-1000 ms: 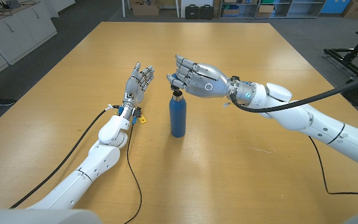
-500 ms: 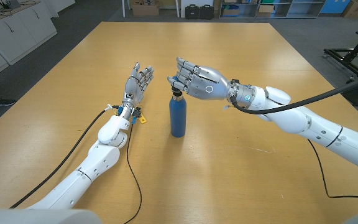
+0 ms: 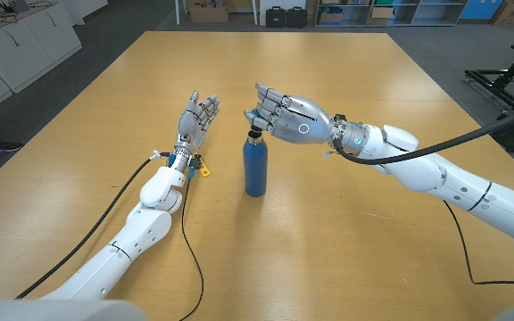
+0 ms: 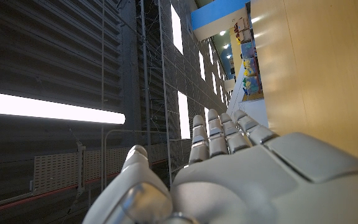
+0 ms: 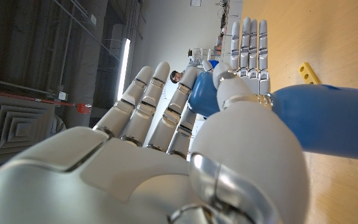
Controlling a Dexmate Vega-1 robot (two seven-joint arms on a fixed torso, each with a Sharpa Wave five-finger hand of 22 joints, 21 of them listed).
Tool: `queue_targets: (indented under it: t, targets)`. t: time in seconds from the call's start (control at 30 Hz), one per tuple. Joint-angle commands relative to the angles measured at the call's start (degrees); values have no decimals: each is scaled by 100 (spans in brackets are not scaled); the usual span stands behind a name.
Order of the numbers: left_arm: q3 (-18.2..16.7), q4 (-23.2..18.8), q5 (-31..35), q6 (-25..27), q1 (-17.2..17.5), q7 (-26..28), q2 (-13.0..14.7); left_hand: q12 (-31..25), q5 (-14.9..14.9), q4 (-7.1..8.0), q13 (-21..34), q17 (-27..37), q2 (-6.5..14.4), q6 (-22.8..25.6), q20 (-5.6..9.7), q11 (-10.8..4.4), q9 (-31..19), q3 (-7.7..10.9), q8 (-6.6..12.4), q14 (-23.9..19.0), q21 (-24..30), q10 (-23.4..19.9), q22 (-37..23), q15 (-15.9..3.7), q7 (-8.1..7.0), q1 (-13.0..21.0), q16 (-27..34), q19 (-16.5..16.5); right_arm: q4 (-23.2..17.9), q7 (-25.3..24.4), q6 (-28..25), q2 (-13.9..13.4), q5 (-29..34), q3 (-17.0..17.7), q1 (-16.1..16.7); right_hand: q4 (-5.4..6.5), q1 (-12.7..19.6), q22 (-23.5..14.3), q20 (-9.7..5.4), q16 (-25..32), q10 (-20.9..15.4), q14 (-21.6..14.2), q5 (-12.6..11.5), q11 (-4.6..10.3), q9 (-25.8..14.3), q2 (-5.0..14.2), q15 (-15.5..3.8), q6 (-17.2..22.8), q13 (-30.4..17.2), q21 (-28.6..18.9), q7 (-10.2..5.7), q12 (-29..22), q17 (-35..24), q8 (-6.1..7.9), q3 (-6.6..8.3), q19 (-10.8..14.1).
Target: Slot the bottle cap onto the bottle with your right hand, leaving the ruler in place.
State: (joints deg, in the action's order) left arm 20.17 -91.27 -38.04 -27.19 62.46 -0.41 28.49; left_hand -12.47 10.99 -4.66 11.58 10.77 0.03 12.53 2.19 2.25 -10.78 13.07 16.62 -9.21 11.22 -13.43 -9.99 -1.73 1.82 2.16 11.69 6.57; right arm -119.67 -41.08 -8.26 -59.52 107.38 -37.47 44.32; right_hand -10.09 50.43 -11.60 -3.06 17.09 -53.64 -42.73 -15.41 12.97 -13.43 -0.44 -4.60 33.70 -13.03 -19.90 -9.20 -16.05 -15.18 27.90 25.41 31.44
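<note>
Your right hand (image 3: 286, 116) pinches the bottle cap (image 3: 254, 134) right on the blue bottle (image 3: 255, 166) neck at table centre. Keep it level, press straight down; ruler (image 3: 202, 167) stays put by your open left hand (image 3: 196, 118).

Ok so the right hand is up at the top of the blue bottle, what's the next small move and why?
Probably ease the right hand straight down a touch to seat the cap on the blue bottle. Its fingertips sit at the bottle's neck, right over the mouth, and the bottle stands upright. The yellow ruler lies apart by the left hand, so a vertical move should not disturb it.
</note>
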Motion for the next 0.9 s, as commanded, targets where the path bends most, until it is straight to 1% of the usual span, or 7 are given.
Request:
queue_targets:
  t: [0.03,0.27,0.47,0.73,0.9]
  targets:
    - [37,46,-2,1,-48,-29,-32,10,-3,-25,12,14,56,38,8,-3,-25,9,-30,-37,0,-47,-24,2,3,1,-12,26,140,-43,-108,170,29,-115,-71,30,842,-25,-225,-18,27,-15,10,-7,-32,761,-716,1676,-17,11,-374,10,-20,411,72,-16]
    - [29,103,-52,4,-49,-41,-53,14,-3,-27,12,14,56,42,6,-4,-25,9,-35,-38,0,-42,-24,2,0,0,-12,27,188,-61,-58,228,41,-211,-161,50,835,-27,-199,-24,37,-23,23,-8,-34,753,-703,1672,-21,-4,-374,23,-25,417,73,9]
    - [9,127,-65,-22,-90,-65,-60,13,-3,-28,12,14,56,40,7,3,-25,10,-40,-34,-1,-49,-24,-1,-1,-1,-14,26,191,-38,9,214,63,-277,-216,55,839,-27,-194,-26,41,-28,26,-8,-34,755,-708,1669,-23,-6,-373,28,-27,419,78,9]
    - [17,132,-62,-16,-116,-74,-68,16,-3,-29,13,14,58,42,10,-7,-25,10,-45,-38,-1,-47,-24,3,7,-1,-14,26,148,-36,-63,146,-22,-258,-139,61,841,-27,-187,-34,46,-29,33,-8,-36,747,-707,1666,-27,-12,-373,36,-30,422,82,17]
    - [17,121,-58,16,-117,-58,-58,15,-3,-31,13,14,58,42,12,13,-25,11,-50,-36,0,-52,-24,7,7,-1,-16,28,123,-70,-111,141,-67,-246,-87,64,842,-27,-182,-35,47,-32,36,-8,-36,748,-707,1665,-28,-14,-373,38,-31,424,85,20]
